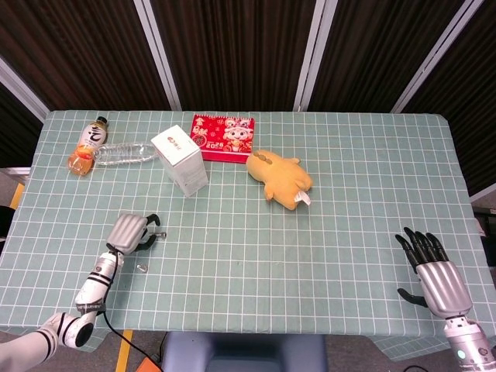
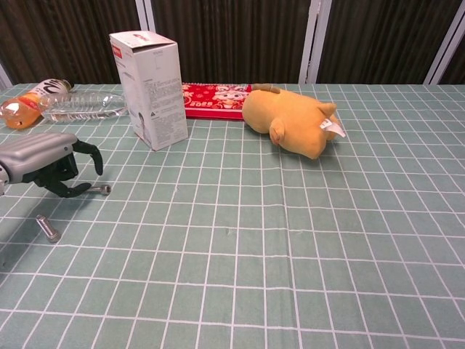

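1. The left hand (image 2: 51,163) hangs low over the tablecloth (image 1: 349,201), fingers curled down around a small bolt (image 2: 100,189).
2. Whether they pinch the bolt is unclear.
3. The bolt lies flat, long axis sideways, under the fingertips.
4. The right hand (image 1: 434,271), spread and empty, is well apart.

A white carton (image 1: 180,160), red calendar (image 1: 223,137), yellow plush toy (image 1: 281,180) and two bottles (image 1: 105,147) lie across the table's far half.
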Available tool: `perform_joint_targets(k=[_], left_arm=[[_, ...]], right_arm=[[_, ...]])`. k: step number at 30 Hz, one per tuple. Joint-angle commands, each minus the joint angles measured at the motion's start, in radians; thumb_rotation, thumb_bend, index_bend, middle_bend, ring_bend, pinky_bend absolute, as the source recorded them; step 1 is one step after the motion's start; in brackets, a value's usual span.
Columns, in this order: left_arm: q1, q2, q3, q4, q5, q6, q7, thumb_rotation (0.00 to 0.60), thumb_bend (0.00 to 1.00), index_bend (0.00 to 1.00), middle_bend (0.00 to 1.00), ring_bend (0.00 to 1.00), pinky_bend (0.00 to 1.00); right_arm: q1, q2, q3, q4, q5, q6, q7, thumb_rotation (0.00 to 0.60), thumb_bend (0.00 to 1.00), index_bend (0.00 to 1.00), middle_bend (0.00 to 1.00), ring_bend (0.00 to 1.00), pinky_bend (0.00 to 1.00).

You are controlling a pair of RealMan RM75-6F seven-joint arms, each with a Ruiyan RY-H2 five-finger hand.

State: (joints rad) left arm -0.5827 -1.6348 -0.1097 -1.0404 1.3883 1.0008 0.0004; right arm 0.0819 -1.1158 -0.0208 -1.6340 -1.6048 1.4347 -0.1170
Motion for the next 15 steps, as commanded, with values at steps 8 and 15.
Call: perform_joint_targets(k=[8, 15], left_arm=[[0.005, -0.015, 0.012, 0.037, -0.006, -0.008, -0.018, 0.600, 0.40, 0.45, 1.00, 1.00, 1.00], [0.007, -0.037, 0.025, 0.076, 0.002, -0.005, -0.033, 0.600, 0.40, 0.47, 1.00, 1.00, 1.00]], right_arm=[[0.000, 0.000, -0.002, -0.002, -0.001, 0.001, 0.001, 0.600, 0.15, 0.00, 0.00, 0.00, 0.00], [-0.001, 0.002, -0.003, -0.004, -0.002, 0.001, 0.002, 0.600, 0.15, 0.00, 0.00, 0.00, 0.00]])
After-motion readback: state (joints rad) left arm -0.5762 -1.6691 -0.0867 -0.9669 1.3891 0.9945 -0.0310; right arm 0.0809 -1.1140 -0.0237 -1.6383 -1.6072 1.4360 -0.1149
